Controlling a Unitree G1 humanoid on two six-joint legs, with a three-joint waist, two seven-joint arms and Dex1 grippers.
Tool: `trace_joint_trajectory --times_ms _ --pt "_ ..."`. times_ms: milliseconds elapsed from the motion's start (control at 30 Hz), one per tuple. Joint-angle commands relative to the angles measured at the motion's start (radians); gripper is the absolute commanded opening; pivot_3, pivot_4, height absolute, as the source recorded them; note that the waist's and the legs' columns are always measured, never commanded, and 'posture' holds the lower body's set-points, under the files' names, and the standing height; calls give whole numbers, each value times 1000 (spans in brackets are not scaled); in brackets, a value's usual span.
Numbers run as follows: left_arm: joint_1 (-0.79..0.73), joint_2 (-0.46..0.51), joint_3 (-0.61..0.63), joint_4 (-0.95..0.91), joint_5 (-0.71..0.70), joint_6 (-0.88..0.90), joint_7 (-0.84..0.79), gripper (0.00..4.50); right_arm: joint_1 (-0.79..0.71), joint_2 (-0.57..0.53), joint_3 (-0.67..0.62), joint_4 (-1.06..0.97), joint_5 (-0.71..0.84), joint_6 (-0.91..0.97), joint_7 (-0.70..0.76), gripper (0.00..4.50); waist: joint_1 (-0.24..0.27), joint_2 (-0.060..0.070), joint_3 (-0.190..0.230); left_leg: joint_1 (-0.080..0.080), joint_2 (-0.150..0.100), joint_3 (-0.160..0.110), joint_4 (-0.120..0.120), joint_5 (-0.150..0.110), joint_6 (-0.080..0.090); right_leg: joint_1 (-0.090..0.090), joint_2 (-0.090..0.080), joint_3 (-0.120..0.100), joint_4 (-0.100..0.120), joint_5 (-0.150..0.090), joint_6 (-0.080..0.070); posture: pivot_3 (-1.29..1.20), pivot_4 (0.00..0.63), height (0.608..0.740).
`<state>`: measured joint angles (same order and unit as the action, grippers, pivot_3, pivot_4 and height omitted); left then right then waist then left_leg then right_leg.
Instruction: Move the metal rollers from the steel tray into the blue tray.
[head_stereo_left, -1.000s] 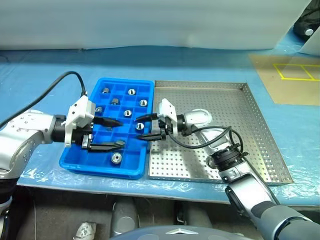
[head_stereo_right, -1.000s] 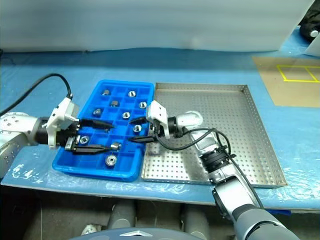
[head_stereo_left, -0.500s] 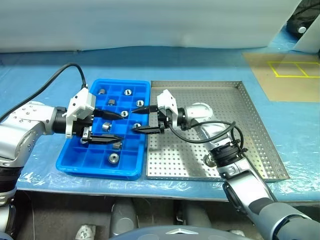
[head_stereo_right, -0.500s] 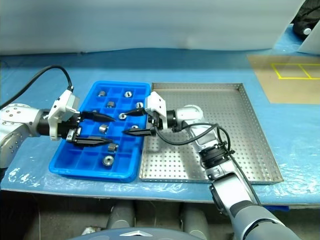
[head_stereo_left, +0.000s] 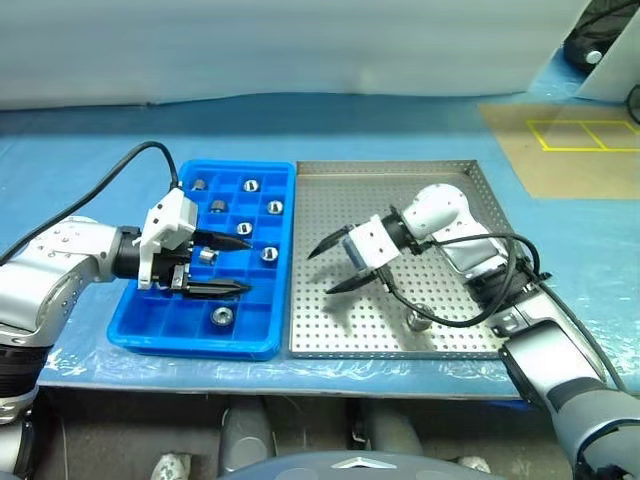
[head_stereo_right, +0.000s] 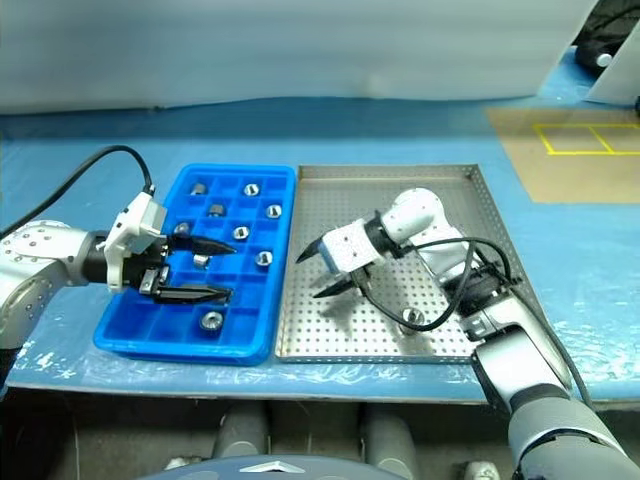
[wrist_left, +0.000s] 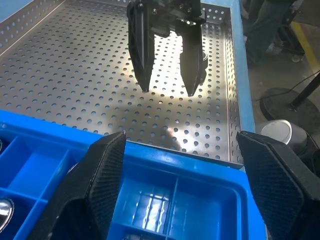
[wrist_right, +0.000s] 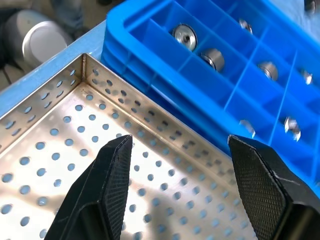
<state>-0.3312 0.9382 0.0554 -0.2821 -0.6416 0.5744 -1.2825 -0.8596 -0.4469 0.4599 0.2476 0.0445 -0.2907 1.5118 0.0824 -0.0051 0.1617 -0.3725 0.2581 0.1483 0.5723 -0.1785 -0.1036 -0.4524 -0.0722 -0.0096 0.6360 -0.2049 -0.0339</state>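
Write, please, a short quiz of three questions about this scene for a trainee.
1. Fill the gap: the left gripper hangs over the blue tray with its fingers ____.
2. Choose one: the right gripper hangs over A) the blue tray, B) the steel tray, C) the bare table.
3. True or false: the blue tray lies on the robot's right side of the steel tray.

Key: 1 open; 2 B; 3 false.
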Motion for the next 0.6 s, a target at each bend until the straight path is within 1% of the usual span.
trace_joint_trajectory --times_ms 33,167,300,400,600 --pt "-23 -3 24 -1 -8 -2 13 3745 -61 96 69 33 -18 -109 22 3126 0 0 0 0 0 0 0 0 0 0 0 0 2 -1 -1 162 150 740" --pt "18 25 78 -19 -21 18 27 3745 -130 222 109 164 -69 -206 -34 3126 2 0 0 2 0 -1 2 0 1 -1 -1 -1 5 -1 -2 216 150 740" --pt "130 56 199 -82 -50 59 66 3745 -179 323 137 277 -103 -289 -69 3126 12 -2 0 1 0 -1 5 -1 2 -1 -1 -1 5 -1 -2 277 150 740" --pt "221 64 299 -142 -70 92 108 3745 -213 371 147 358 -123 -357 -79 3126 19 -2 0 -1 1 -2 4 -2 3 -2 -1 -3 4 -2 -3 337 150 740" --pt "412 40 484 -280 -104 151 182 3745 -249 441 173 482 -116 -474 -30 3126 40 -3 1 -3 2 -3 4 -3 5 -2 -1 -5 3 -2 -3 455 150 740"
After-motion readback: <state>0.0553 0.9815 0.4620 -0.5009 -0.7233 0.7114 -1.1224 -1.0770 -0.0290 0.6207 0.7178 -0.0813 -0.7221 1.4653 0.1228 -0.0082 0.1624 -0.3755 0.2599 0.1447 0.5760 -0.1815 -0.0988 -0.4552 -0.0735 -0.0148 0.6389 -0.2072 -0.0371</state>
